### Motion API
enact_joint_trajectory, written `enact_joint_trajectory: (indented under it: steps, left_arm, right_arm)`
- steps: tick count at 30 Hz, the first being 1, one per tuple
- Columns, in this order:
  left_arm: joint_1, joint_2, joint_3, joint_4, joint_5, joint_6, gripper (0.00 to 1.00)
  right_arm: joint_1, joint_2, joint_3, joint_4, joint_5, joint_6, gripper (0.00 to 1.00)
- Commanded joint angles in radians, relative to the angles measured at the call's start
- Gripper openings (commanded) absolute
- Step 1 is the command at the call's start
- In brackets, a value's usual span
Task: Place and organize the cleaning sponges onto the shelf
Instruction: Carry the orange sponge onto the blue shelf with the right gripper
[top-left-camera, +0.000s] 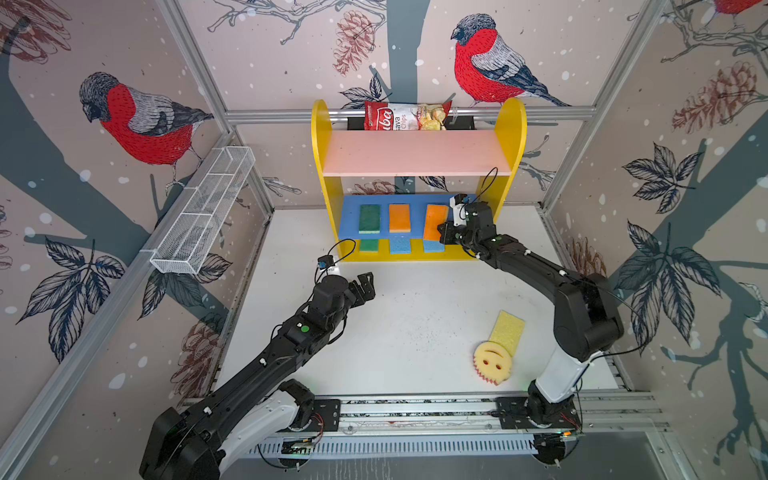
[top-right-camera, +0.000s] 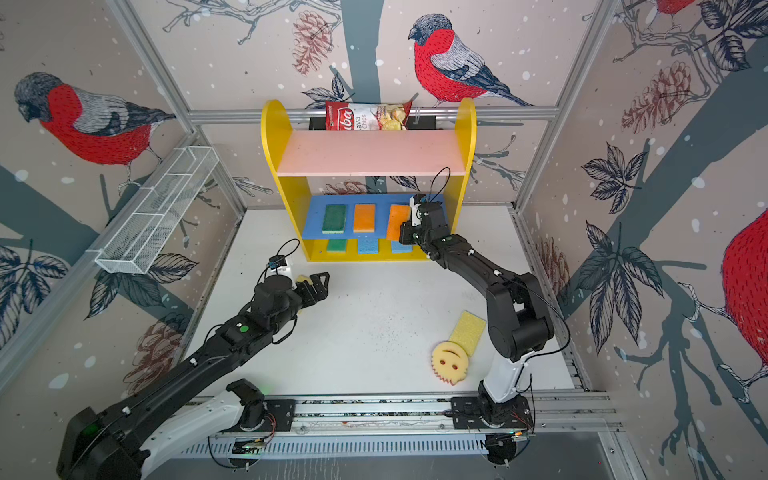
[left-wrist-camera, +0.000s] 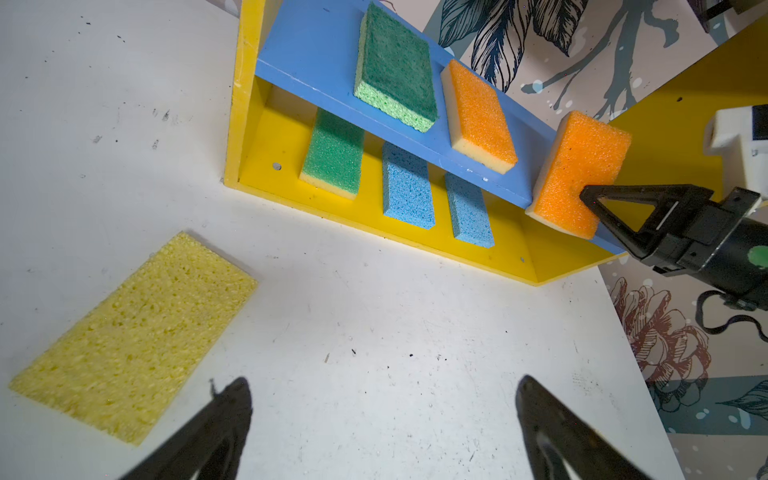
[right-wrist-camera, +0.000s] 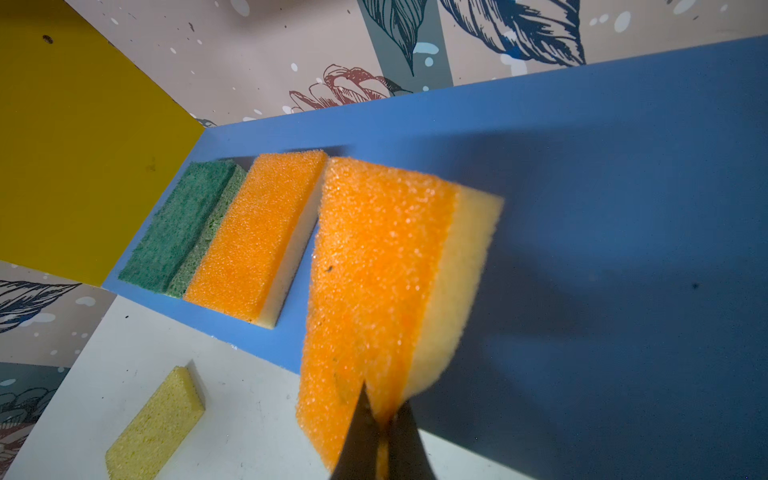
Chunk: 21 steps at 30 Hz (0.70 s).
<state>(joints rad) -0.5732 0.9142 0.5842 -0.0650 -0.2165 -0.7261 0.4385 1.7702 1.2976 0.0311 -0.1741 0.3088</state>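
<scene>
The right claw (top-left-camera: 442, 231) pinches the six-o'clock end of an orange sponge (top-left-camera: 435, 220). The sponge's long axis points toward twelve o'clock, and it lies tilted over the front edge of the blue middle board (top-left-camera: 348, 218) of the shelf (top-left-camera: 513, 124), at three o'clock of its orange twin (top-left-camera: 399, 217). Setting it flat likely needs a push toward twelve. The left claw (top-left-camera: 365, 286) hangs spread over the bench (top-left-camera: 415, 316).

Up top, both top views hang high over the front rail (top-left-camera: 415, 411) and look down and forward, near-identical and wide enough for the whole table (top-left-camera: 415, 311) and the shelf (top-left-camera: 415, 153). Down low, the left wrist camera peers past the left gripper (left-wrist-camera: 384, 380) across the table at the shelf front. The right wrist camera sits right up against the blue middle board (right-wrist-camera: 623, 208), and both wrist views catch that board and the orange sponge (left-wrist-camera: 582, 166) at its edge.
</scene>
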Motion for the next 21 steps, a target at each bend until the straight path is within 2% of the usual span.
enact_joint_trajectory:
  steps: [1, 8, 16, 21]
  left_arm:
    - [0.002, -0.009, -0.006, 0.019, -0.013, -0.01, 0.98]
    - [0.003, -0.019, -0.014, 0.013, -0.015, -0.015, 0.98]
    - [0.003, -0.024, -0.017, 0.011, -0.021, -0.018, 0.98]
    - [0.003, -0.017, -0.017, 0.016, -0.016, -0.02, 0.98]
  right_arm:
    - [-0.008, 0.017, 0.011, 0.046, 0.012, -0.019, 0.08]
    - [-0.022, 0.069, 0.039, 0.052, 0.006, -0.012, 0.14]
    - [-0.027, 0.101, 0.062, 0.05, 0.014, -0.019, 0.34]
    - [-0.03, 0.104, 0.08, 0.042, 0.025, -0.025, 0.4]
